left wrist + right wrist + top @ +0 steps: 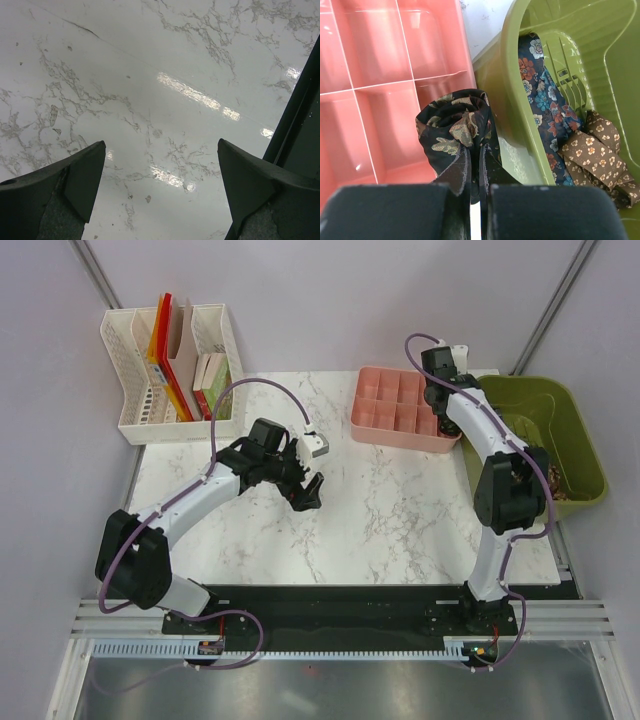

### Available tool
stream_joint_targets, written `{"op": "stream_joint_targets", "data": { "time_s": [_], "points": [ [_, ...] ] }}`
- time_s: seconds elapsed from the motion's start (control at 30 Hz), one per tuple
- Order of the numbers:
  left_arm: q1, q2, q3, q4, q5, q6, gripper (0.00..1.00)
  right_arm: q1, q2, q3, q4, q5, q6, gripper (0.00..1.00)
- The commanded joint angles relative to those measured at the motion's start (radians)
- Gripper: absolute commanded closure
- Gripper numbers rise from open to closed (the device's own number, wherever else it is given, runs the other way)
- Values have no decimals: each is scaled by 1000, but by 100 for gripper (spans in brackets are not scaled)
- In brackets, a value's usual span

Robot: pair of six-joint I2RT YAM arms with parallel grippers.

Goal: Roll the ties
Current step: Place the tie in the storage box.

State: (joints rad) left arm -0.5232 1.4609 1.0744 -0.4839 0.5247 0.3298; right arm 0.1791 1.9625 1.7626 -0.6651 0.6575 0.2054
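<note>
Black gold-leaf tie (454,131), navy floral tie (541,100), pink tray (370,50), green bin (620,75)

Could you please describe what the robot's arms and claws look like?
The left arm and right arm have white links between bulky black joints, with a thin purple cable looping along each. The left claw and right claw have broad, matte black fingers.

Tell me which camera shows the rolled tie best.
The right wrist view: the rolled tie fills the middle, pinched in the shut right gripper at the pink tray's edge. From the top view the right arm hides it. The left wrist view misses it.
</note>
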Motion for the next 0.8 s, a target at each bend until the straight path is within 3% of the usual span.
{"op": "stream_joint_targets", "data": {
  "time_s": [0.0, 0.77],
  "points": [
    [2, -28, -4, 33, -6, -25, 0, -1, 21, 57, 28, 59, 11, 100],
    [2, -4, 7, 33, -6, -12, 0, -4, 145, 52, 35, 48, 48, 100]
  ]
}}
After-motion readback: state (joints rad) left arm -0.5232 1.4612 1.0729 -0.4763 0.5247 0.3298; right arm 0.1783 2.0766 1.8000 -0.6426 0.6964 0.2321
